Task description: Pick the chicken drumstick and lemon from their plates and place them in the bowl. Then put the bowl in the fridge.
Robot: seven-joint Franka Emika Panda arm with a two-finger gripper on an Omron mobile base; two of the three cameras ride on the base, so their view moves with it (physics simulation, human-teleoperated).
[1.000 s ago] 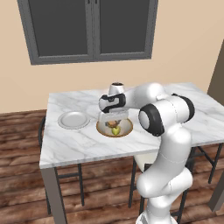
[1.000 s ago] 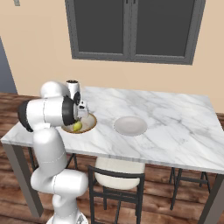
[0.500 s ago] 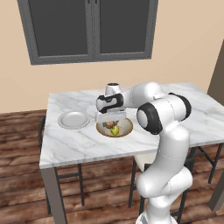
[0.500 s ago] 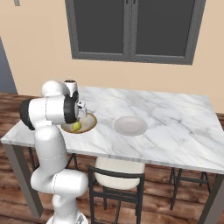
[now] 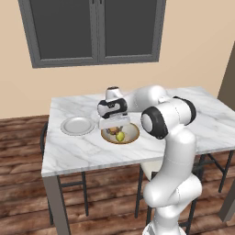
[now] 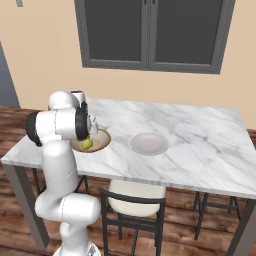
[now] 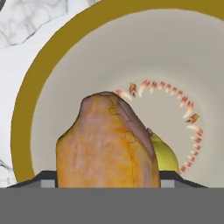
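Note:
My gripper (image 5: 113, 127) hangs low over the tan-rimmed bowl (image 5: 131, 137) near the table's front edge, shut on the orange-brown chicken drumstick (image 7: 109, 144). In the hand view the drumstick sits between the two dark fingertips (image 7: 46, 180), just above the bowl's cream inside (image 7: 131, 57). The yellow-green lemon (image 7: 168, 154) lies in the bowl beside and below the drumstick; it also shows in the base views as the lemon (image 5: 120, 136) and the lemon (image 6: 87, 144). One pale plate (image 5: 77, 125) lies bare to the bowl's left. The fridge is out of view.
The marble table (image 5: 82, 151) stands before a wall with a dark window (image 5: 96, 30). A bare plate (image 6: 148, 143) lies right of the bowl (image 6: 100, 142) in the right base view. A chair (image 6: 134, 202) is tucked under the front edge.
The hand has moved left, low over the bowl, with the drumstick still in it. The lemon has shifted slightly; the bowl and plates have not moved.

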